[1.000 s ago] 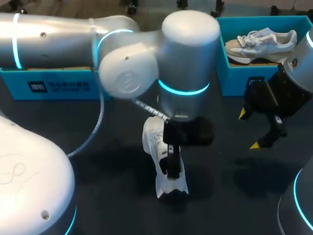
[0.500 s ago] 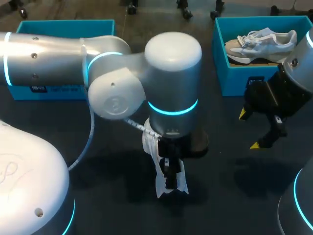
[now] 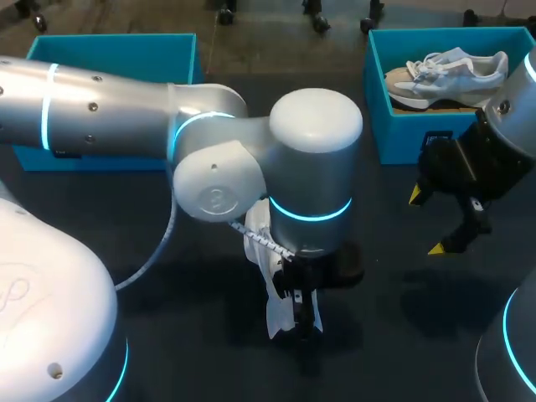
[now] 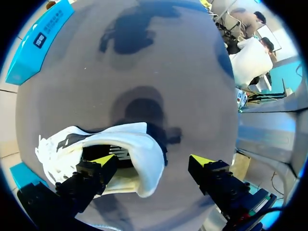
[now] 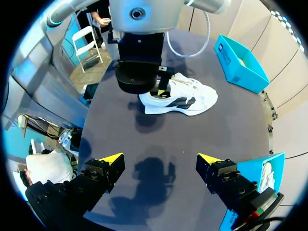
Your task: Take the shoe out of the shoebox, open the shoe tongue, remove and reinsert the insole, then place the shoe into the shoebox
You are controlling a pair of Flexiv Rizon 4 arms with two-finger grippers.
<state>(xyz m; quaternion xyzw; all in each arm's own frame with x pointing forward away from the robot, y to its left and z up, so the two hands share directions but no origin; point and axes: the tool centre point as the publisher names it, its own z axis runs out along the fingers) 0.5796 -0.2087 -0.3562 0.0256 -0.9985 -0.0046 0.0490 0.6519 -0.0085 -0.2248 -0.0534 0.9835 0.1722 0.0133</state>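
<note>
A white shoe (image 3: pixel 261 248) with black side marks lies on the dark table near its middle, its heel toward the front edge. My left gripper (image 3: pixel 298 311) hangs over that heel. In the left wrist view the left gripper (image 4: pixel 153 161) is open: one finger (image 4: pixel 96 168) is inside the shoe's (image 4: pixel 139 159) opening and the other stands clear of the heel's outside. My right gripper (image 3: pixel 434 223) hovers open and empty at the right, in front of the right shoebox (image 3: pixel 381 126). From the right wrist view, the shoe (image 5: pixel 183 100) lies well ahead of the right gripper (image 5: pixel 160 160).
A second pale shoe (image 3: pixel 452 71) rests inside the right blue shoebox. Another blue box (image 3: pixel 113 54) stands at the back left, partly behind my left arm. Bare table lies between the shoe and the right gripper.
My left arm has swung lower and toward the front, bringing its open gripper down along the shoe to the heel and uncovering the back-left box. The right arm has kept still.
</note>
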